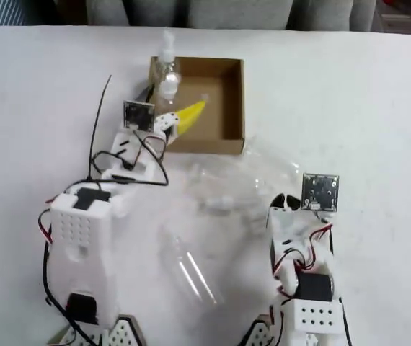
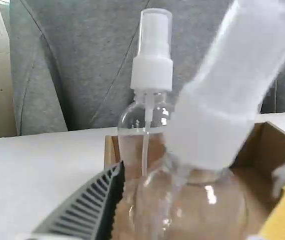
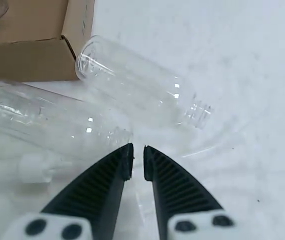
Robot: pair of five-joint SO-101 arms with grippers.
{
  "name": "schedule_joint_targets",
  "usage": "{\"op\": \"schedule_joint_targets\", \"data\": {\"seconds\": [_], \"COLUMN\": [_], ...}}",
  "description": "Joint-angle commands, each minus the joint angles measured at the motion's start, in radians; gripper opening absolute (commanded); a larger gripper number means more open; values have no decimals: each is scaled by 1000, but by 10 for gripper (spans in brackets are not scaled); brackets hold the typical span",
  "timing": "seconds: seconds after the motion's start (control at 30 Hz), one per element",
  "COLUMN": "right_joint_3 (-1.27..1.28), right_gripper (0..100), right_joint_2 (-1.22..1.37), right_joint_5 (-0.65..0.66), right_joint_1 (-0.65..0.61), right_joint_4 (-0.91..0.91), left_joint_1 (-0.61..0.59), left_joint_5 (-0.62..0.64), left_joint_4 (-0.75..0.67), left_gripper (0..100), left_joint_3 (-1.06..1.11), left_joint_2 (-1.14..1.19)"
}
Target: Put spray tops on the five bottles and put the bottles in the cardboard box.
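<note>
Left gripper (image 2: 202, 210) is open around a capped bottle (image 2: 187, 200), tilted inside the cardboard box (image 2: 277, 145), probably after setting it beside the standing capped bottle (image 2: 150, 120). Right gripper (image 3: 138, 162) is low over the table with its jaws nearly pressed together and nothing between them. I'd guess it's lining up on the two uncapped bottles (image 3: 137, 82) lying just ahead, with a loose spray top (image 3: 30, 167) nearby. White table (image 1: 371, 86), grey fabric (image 1: 213, 11) behind it.
</note>
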Motion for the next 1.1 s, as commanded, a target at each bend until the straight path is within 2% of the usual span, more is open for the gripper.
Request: {"op": "schedule_joint_targets", "data": {"seconds": [0.0,0.1,0.43,0.6,0.8,0.93,1.07], "right_joint_3": [11,11,11,11,11,11,11], "right_gripper": [16,16,16,16,16,16,16], "right_joint_2": [-10,-10,-10,-10,-10,-10,-10], "right_joint_5": [9,9,9,9,9,9,9], "right_joint_1": [10,10,10,10,10,10,10], "right_joint_4": [7,7,7,7,7,7,7], "left_joint_1": [-10,-10,-7,-21,-19,-18,-18], "left_joint_5": [-12,-12,-15,-18,-18,-18,-20], "left_joint_4": [21,28,34,137,181,334,617], "left_gripper": [442,442,442,443,442,442,441], "left_joint_3": [-12,0,238,279,407,511,571], "left_joint_2": [-33,-56,-291,-374,-568,-802,-1050]}}
